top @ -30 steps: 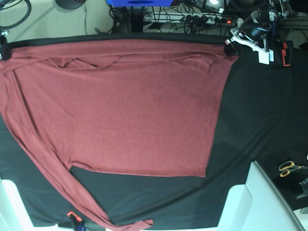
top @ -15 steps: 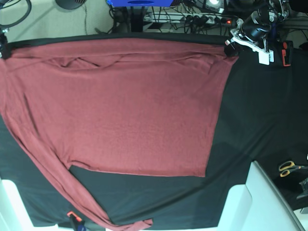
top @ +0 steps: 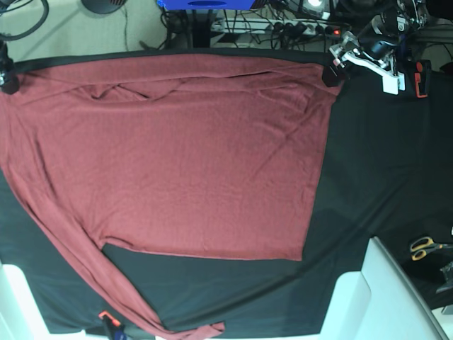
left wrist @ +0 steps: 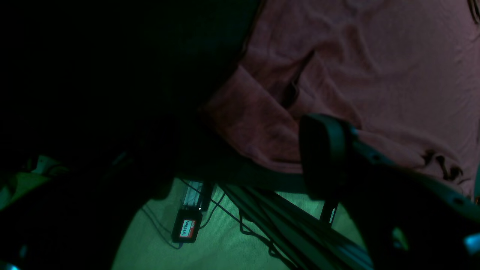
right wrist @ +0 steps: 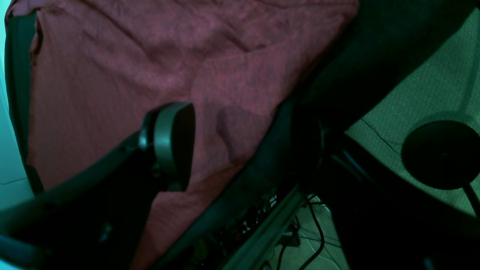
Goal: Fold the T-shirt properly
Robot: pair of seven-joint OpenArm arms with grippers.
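- Both far corners of the T-shirt (top: 184,156) have dropped out of the grippers since the earlier base frames: the corner by the left gripper (top: 334,69) now lies slack on the black cloth (top: 382,177), and that gripper has opened its jaws.
- Nearest the base camera, one long sleeve (top: 78,269) trails down to the near edge of the cloth, its cuff folded over; scissors (top: 427,246) lie well apart at the near side.
- Mid-table, the shirt body is spread flat, its long axis running across the view, its hem a straight slanted edge.
- At the far edge, a narrow band is folded over along the shirt's top.
- Left gripper: jaws spread, nothing pinched; the shirt corner (left wrist: 262,127) lies just beside its one visible finger (left wrist: 322,153).
- Right gripper (top: 6,74): barely visible in the base view; its wrist view shows a finger (right wrist: 174,144) hovering over cloth, jaws apart, empty.
- Each arm sits at its own far corner, equally near; I judge the next fold must draw the cloth toward the near edge.
- All the views show the floor and cables (left wrist: 240,221) past the table edge.
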